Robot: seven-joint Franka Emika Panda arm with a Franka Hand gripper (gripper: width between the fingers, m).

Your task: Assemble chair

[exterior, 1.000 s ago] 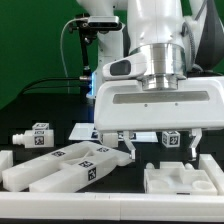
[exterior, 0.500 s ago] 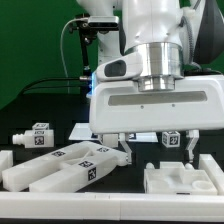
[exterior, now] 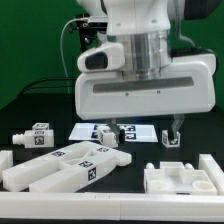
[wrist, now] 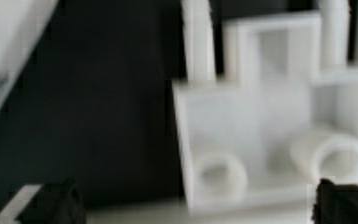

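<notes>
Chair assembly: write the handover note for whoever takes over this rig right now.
End effector: open, empty, raised above the parts, touching nothing.
Parts: pegged leg at the exterior view's left; long bars lying together in front of it; blocky piece low at the exterior view's right; small tagged piece behind that. The wrist view is blurred and shows only a white piece below the fingers.
Done: nothing visibly joined.
Left: pick up and join all the parts.

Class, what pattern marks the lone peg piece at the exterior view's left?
The peg piece bears a black-and-white square tag; exterior view best.
</notes>
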